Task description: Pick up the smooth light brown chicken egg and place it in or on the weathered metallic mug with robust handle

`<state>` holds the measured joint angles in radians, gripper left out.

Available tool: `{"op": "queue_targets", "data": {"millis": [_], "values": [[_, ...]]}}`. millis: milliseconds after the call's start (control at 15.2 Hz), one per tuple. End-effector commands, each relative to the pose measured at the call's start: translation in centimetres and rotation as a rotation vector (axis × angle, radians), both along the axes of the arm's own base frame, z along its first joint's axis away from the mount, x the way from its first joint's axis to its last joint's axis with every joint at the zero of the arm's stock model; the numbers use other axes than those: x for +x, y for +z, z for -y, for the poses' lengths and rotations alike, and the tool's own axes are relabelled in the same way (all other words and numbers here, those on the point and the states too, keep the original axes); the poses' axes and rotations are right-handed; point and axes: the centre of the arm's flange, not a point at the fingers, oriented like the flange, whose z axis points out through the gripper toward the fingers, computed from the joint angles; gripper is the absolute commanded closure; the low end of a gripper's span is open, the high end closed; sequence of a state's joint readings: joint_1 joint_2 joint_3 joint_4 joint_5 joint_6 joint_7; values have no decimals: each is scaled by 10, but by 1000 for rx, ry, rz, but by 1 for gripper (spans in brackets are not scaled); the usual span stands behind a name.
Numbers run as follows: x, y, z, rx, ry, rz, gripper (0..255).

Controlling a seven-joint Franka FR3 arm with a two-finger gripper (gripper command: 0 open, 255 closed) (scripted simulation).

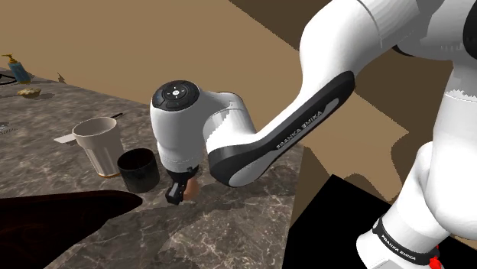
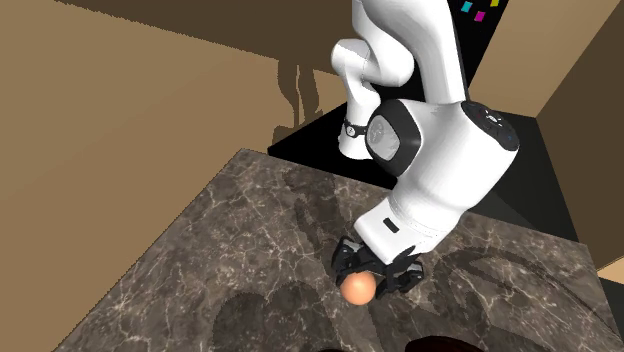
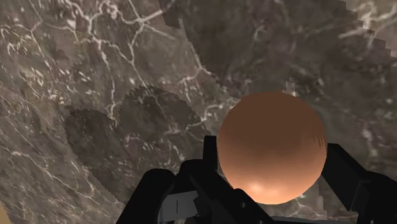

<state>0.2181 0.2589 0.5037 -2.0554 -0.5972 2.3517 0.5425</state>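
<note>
brown egg [image 3: 272, 147] — snug in claw [image 2: 368, 282]

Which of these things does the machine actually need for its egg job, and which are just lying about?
Needed: egg; end effector clasping it; and either the dark mug or the white cup, I cannot tell which.
Lying about: blue bottle; yellowish lump.
</note>
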Motion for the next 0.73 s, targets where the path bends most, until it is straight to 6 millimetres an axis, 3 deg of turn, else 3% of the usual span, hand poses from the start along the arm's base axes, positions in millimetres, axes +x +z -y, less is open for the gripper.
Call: {"op": "queue_targets", "data": {"millis": [0,660], "values": [[0,9,1,0,0,0,255],[0,62,1,0,0,0,255]]}}
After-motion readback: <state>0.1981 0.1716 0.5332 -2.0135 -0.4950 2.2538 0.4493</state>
